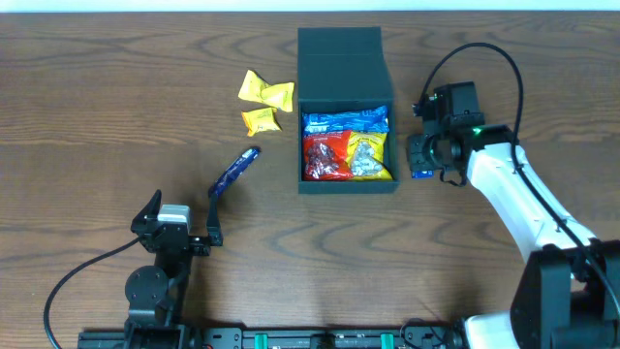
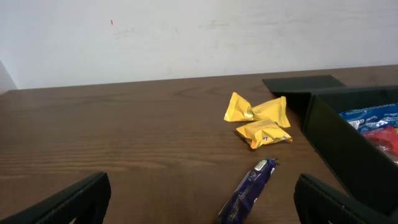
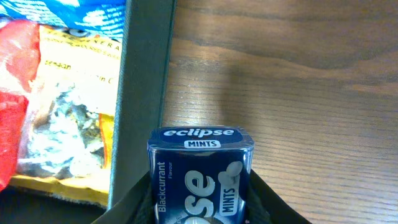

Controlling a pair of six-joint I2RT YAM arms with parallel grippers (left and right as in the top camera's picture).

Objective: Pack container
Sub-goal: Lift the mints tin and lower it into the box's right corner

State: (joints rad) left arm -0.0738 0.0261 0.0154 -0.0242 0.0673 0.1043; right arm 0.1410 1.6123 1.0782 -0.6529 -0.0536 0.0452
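The container (image 1: 339,53), a dark box with its lid flapped back, stands mid-table and holds blue, red and yellow packets. Just right of its front corner, my right gripper (image 1: 422,163) is shut on a blue Eclipse mints tin (image 3: 200,168), which sits upright between the fingers beside the container wall (image 3: 146,81). My left gripper (image 1: 184,228) rests near the front left edge with its jaws wide apart and nothing held. A purple snack bar (image 2: 249,190) lies on the wood ahead of it, between the fingers (image 2: 74,199) in the left wrist view.
Three yellow packets (image 1: 263,95) lie together left of the container, also seen as yellow packets (image 2: 258,115) in the left wrist view. The purple bar (image 1: 235,172) lies diagonally below them. Bare wood lies to the far left and right of the container.
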